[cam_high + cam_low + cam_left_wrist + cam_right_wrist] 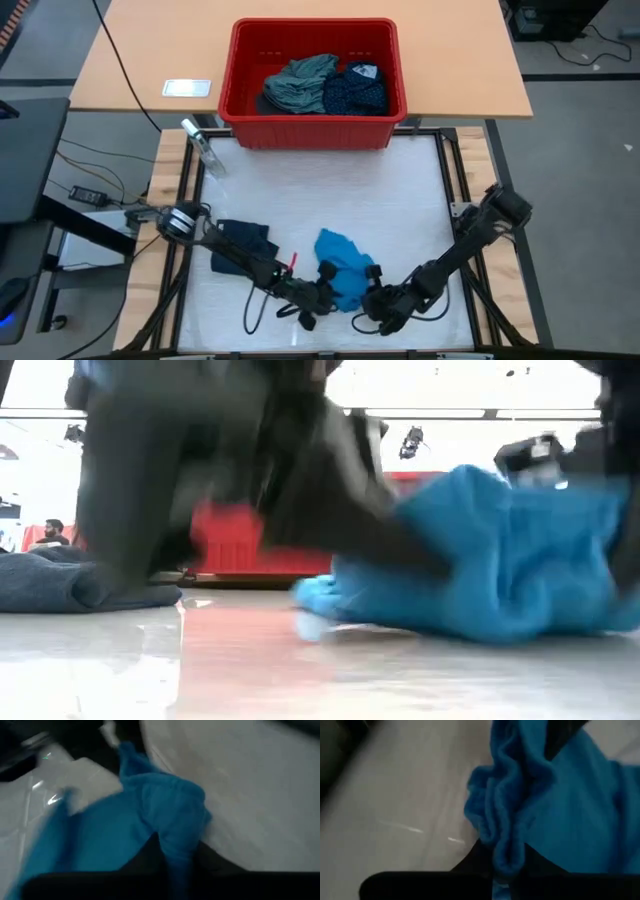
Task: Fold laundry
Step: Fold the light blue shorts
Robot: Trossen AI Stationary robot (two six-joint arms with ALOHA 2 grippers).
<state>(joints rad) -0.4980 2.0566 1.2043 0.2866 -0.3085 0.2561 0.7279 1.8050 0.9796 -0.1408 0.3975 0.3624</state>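
Pinching the bright blue garment point(343, 262) at lower centre with my left gripper point(325, 285) and right gripper point(372, 291) clenched; thin bunched holds may slip when lifted

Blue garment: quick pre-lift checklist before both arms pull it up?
1. Left gripper shut on the blue garment: ok, cloth bunched between its fingers in the left wrist view.
2. Right gripper shut on the same garment: ok.
3. Garment spread flat: not ok, crumpled.
4. Dark navy garment apart from the blue one: ok.
5. Red bin away from the work area: ok.
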